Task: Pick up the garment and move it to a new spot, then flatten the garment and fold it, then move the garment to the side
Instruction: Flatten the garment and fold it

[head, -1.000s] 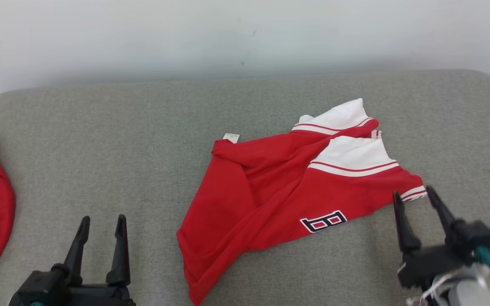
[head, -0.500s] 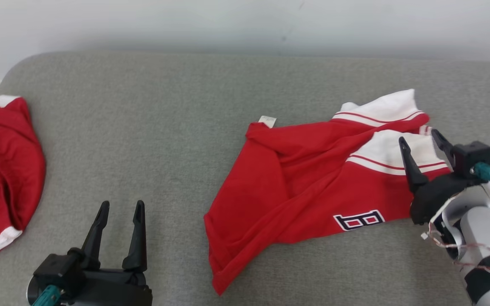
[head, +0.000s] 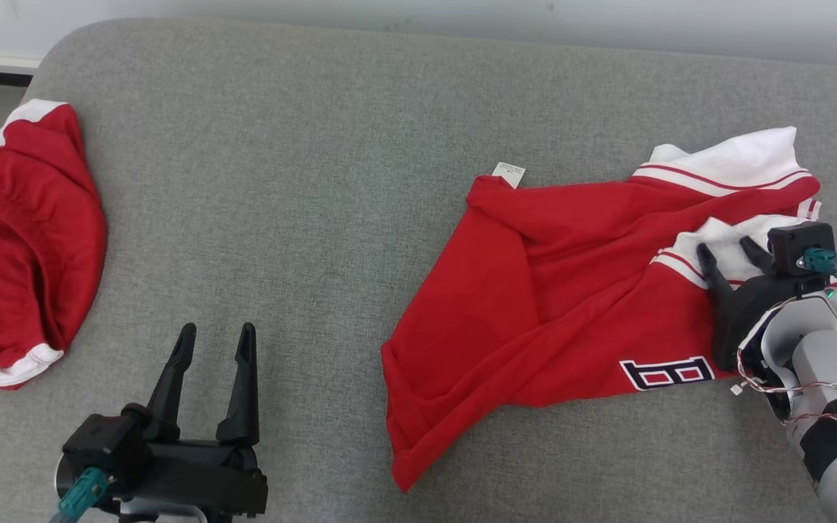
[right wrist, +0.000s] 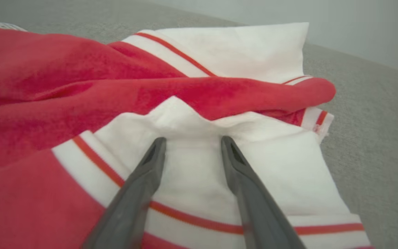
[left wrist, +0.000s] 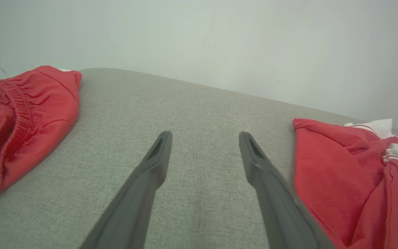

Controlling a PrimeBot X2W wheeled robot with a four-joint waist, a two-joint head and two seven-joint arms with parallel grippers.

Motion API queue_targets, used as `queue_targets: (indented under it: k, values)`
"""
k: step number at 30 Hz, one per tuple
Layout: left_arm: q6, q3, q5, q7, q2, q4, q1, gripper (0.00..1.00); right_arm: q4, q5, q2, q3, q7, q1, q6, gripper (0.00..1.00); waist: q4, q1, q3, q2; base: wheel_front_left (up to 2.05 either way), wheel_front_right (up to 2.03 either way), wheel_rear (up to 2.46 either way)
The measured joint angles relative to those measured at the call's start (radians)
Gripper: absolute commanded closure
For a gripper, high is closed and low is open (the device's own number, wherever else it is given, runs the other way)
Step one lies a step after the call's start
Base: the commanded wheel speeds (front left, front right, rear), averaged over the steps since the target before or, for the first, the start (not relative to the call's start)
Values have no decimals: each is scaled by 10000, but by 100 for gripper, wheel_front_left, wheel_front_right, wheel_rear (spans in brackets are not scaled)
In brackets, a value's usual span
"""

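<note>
the shirt lies crumpled on the right half of the grey cushion, its white panels near the right edge. the right gripper presses there, jaws apart, with a ridge of white cloth between the tips. the left gripper hovers wide open over bare cushion. red shorts sit at the far left edge, with open cushion between them and the shirt.

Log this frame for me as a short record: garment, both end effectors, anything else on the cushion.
garment: red and white shirt, crumpled on grey cushion
right end effector: jaws apart, tips on the shirt's white panel, cloth bunched between them
left end effector: open, over bare cushion, holding nothing
other: second red garment at cushion's left end
</note>
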State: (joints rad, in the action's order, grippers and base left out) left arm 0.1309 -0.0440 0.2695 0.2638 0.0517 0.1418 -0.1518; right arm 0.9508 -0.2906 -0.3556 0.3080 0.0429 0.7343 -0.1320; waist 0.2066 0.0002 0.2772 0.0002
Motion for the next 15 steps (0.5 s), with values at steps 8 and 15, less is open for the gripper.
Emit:
queue_targets:
  k: [8, 15]
  values:
    - [0, 140, 50, 0, -6, 48, -34, 0, 307, -372, 69, 311, 1001, 180, 0, 100, -214, -1, -113, 0, 0, 0, 0]
    - [0, 395, 48, 0, -6, 25, 392, 0, -360, -706, 58, 339, 2102, -562, 0, 100, -595, -2, -537, -1, 0, 0, 0]
